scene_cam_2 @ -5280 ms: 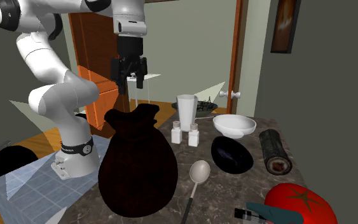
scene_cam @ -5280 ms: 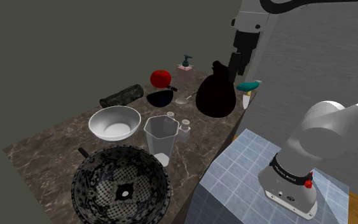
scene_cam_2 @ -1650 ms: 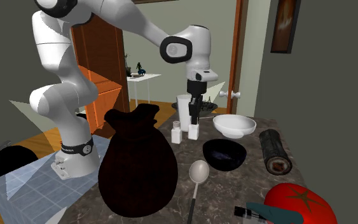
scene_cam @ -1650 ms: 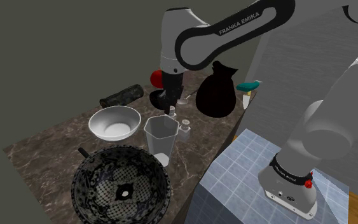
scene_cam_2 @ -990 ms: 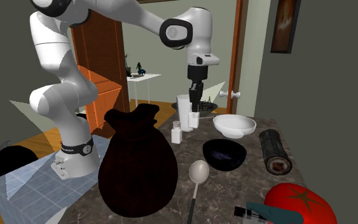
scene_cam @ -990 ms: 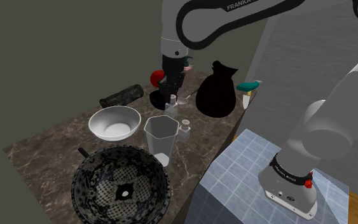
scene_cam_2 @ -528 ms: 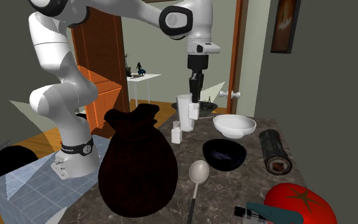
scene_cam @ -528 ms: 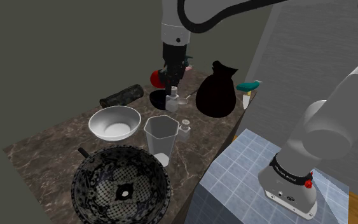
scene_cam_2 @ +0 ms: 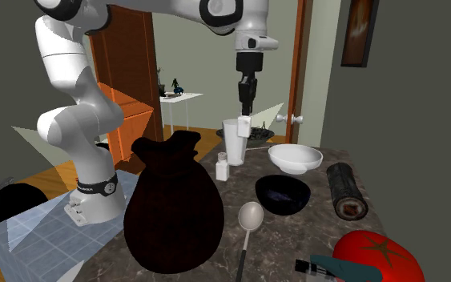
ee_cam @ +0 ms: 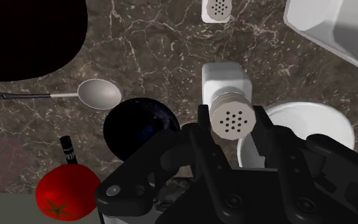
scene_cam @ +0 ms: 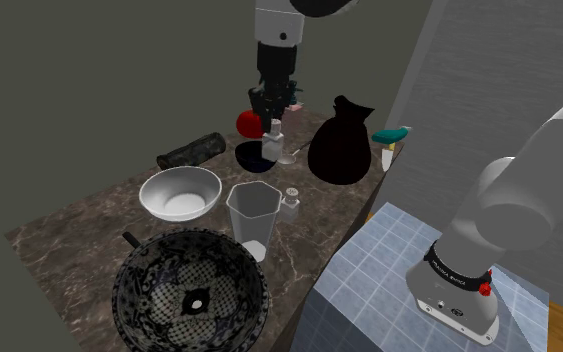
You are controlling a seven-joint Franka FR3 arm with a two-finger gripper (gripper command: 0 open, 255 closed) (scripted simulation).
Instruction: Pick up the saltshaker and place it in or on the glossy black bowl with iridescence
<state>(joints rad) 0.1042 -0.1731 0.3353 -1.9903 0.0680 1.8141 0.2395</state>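
Note:
My black gripper (scene_cam: 271, 112) is shut on a white saltshaker (scene_cam: 273, 136) and holds it in the air above the marble counter. In the second exterior view the saltshaker (scene_cam_2: 243, 127) hangs under the gripper (scene_cam_2: 246, 110), in front of the tall pale cup (scene_cam_2: 232, 138). In the wrist view the fingers clasp the saltshaker (ee_cam: 229, 105) just below its perforated cap. The glossy black bowl (scene_cam: 250, 154) (scene_cam_2: 282, 195) (ee_cam: 138, 124) sits on the counter, below and a little to one side of the shaker. A second shaker (scene_cam: 291, 198) (scene_cam_2: 223, 168) (ee_cam: 216, 9) stands on the counter.
A white bowl (scene_cam: 180, 192) (scene_cam_2: 294, 157), a big patterned bowl (scene_cam: 189, 295), a dark sack (scene_cam: 340, 145) (scene_cam_2: 174, 204), a spoon (scene_cam_2: 249, 220) (ee_cam: 98, 93), a red tomato (scene_cam: 249, 122) (ee_cam: 66, 191) and a dark cylinder (scene_cam: 191, 150) (scene_cam_2: 347, 191) crowd the counter.
The gripper has risen with the saltshaker, lifting it off the counter beside the cup and raising it about straight up.

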